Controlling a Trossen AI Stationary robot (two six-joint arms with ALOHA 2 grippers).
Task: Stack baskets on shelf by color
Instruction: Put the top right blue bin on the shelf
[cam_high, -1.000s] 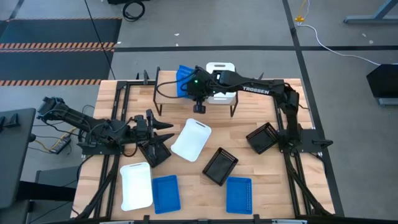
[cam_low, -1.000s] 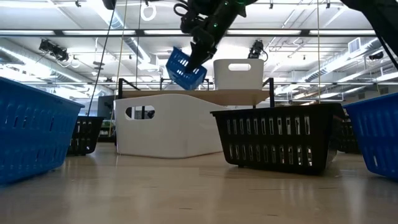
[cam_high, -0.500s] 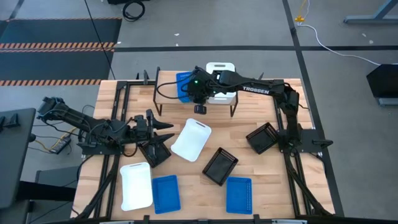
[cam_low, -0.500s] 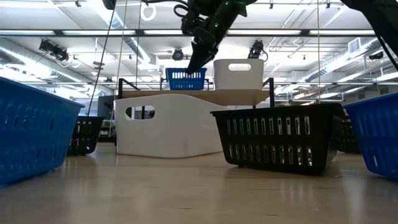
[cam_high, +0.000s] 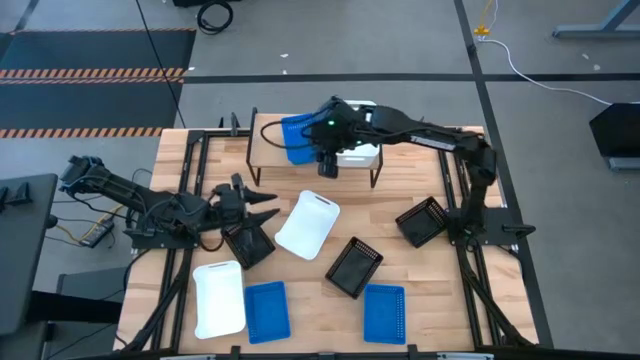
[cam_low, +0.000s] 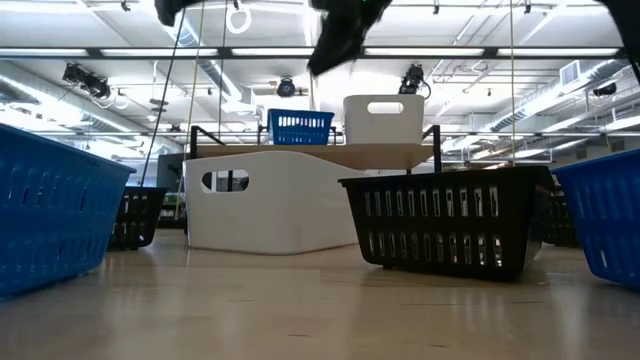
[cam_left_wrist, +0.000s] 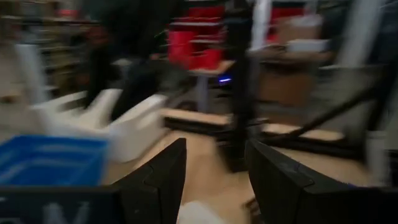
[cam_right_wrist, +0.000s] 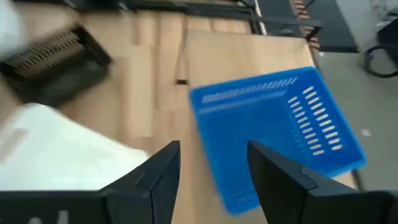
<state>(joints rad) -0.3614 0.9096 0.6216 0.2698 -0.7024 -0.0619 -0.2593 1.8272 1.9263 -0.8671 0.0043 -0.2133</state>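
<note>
Across the wooden surface (cam_high: 420, 275) we see loose baskets; on the shelf (cam_high: 268, 150) a blue basket (cam_high: 298, 138) sits upright just beside a white basket (cam_high: 357, 152). Our right claw (cam_high: 327, 150) hangs above the blue one, fingers spread, holding nothing. Near the shelf's front left, our left claw (cam_high: 262, 205) waits open, closest to a black basket (cam_high: 248, 243).

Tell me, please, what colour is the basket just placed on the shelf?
Blue basket, clearest in the right wrist view.
</note>
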